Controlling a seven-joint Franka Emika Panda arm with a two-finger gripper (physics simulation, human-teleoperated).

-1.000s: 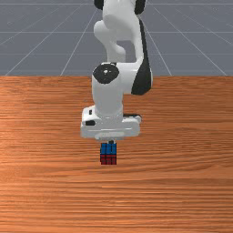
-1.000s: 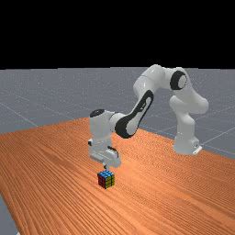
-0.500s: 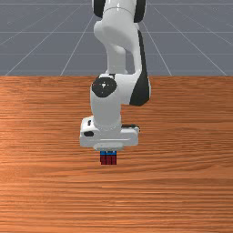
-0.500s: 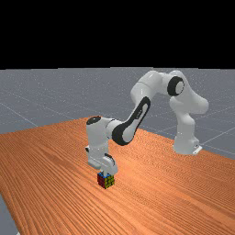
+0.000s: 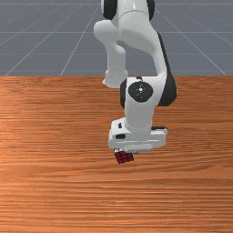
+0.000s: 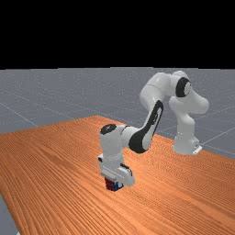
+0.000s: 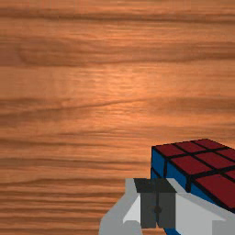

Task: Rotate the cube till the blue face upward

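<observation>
Here, gridded cube [image 7: 199, 163]; grained table [image 7: 82, 92]

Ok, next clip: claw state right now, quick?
Claw: closed, its two fingers together with nothing between them; the cube is beside them, not gripped.

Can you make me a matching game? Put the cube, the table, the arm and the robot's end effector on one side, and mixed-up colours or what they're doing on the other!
Things:
1. Cube
2. Table
3. Arm
4. End effector

Clues:
A. Orange-brown, with streaks like wood
B. Shut, with nothing gripped
C. Red and blue squares show on it
D. Mostly white, with black parts

Right pairs: 1-C, 2-A, 3-D, 4-B
</observation>
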